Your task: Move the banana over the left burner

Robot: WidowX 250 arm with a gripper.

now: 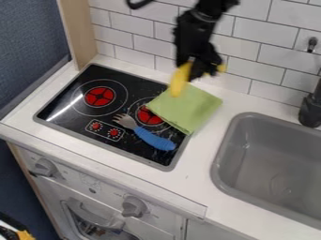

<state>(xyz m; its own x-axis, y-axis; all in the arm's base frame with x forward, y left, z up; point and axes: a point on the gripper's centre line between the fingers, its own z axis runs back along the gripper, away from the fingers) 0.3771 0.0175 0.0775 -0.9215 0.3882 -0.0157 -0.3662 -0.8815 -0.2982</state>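
White wall tiles run across the top of the frame, above a pale surface with the black stove set in left of centre. Your end effector is at the upper middle, pinching the banana; yellow shows on both sides of it. The longer visible part slants down over the upper edge of the green cloth. You can't tell from here whether its tip touches the fabric.

The step in hand looks like the carry. I'd lift a little first, so the low end doesn't drag the cloth, then travel towards the left of the frame to the left burner, the red disc near the stove's upper left. Hold your grip firm, since a curved, smooth fruit may swivel if pinched off its middle. Centre the banana itself over the red disc, rather than the end effector, then lower gently before you let go.

For room, the glass between the two burners gives you an open path. The toy fork lies lower down, its tines pointing towards the left burner, so pass above it in the frame. Mind the tiles behind you and the wooden panel by the stove's upper left corner. The sink, at the right, is well apart from this route.
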